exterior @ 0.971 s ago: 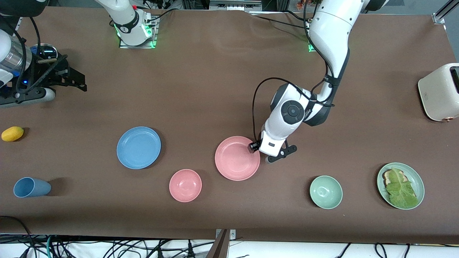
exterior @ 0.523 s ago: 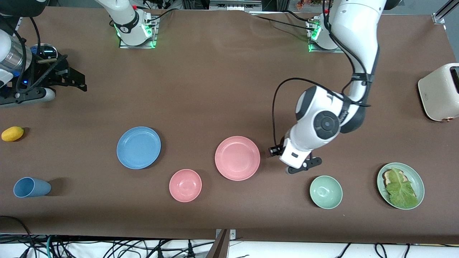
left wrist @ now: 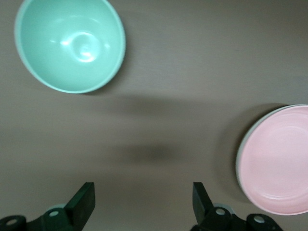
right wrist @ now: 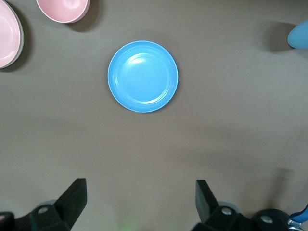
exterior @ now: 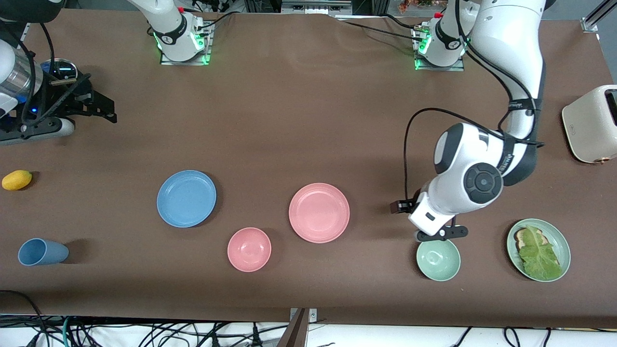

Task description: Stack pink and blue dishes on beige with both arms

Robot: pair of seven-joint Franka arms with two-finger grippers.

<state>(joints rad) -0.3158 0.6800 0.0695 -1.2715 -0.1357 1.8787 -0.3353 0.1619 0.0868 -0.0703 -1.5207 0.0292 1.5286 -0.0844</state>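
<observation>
The pink plate lies flat near the middle of the surface, and in the left wrist view a pale rim shows under its edge, so it seems to sit already on the beige plate, the base of the stack. The blue plate lies alone on the surface toward the right arm's end, well apart from the pink one; I judge it the piece not yet stacked.

The left end effector hangs over bare surface between the pink plate and the mint bowl, its wrist pointing down, elbow bent high; its fingers stand wide apart and hold nothing.

The right end effector is parked high near the corner at its own end of the surface, fingers spread and empty, its camera looking down on the blue plate. That arm waits.
</observation>
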